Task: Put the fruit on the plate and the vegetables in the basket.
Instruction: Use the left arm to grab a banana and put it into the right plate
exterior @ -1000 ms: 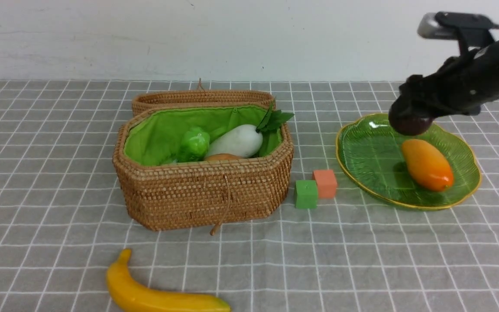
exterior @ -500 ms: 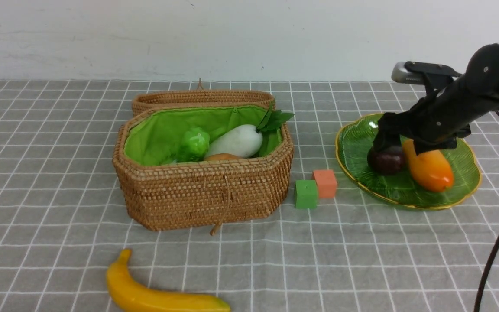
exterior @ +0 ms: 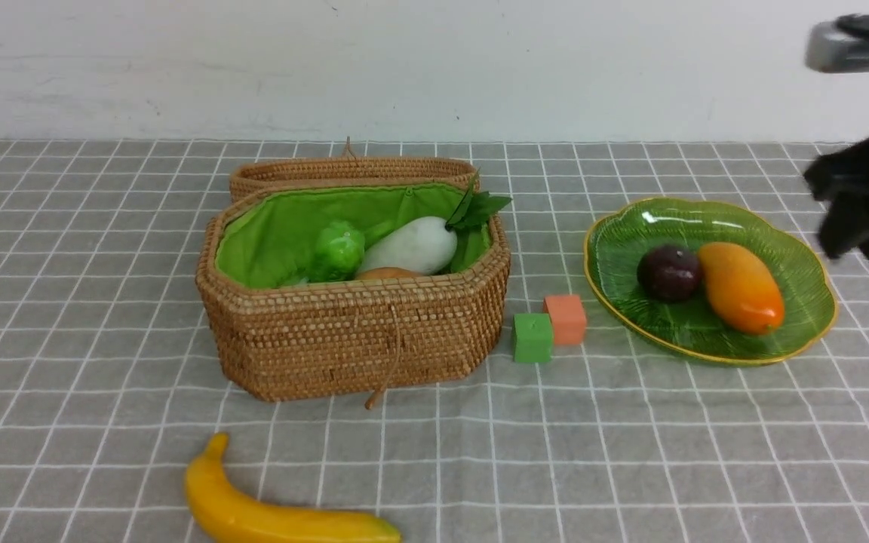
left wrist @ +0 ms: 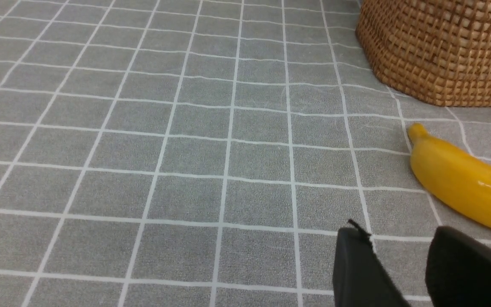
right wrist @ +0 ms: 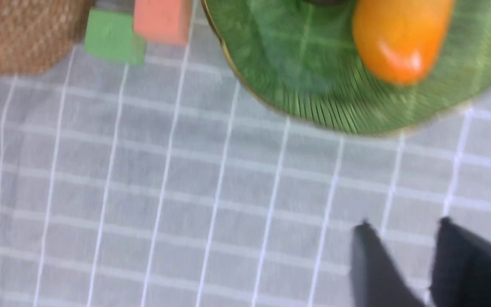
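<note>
Your right gripper [right wrist: 403, 224] hangs over the checked cloth [exterior: 706, 452] with its two fingers apart and nothing between them. In the front view it is only a dark blur, raised high. The plate [exterior: 615, 249] lies below it and toward its left, carrying the plum [exterior: 670, 273] and the mango [exterior: 741, 286] side by side, the plum on the far side from the gripper. Farther left of that gripper come the orange cube [exterior: 566, 319] and green cube [exterior: 532, 337], touching, then the open basket [exterior: 351, 339] with the gourd [exterior: 339, 251], the radish [exterior: 416, 245] and an orange-brown vegetable [exterior: 385, 273] inside. Your left gripper [left wrist: 397, 232] sits low over the cloth, fingers parted and empty — the banana [left wrist: 463, 183] lies on the cloth just beyond its fingertips, near but apart, with the basket farther on.
</note>
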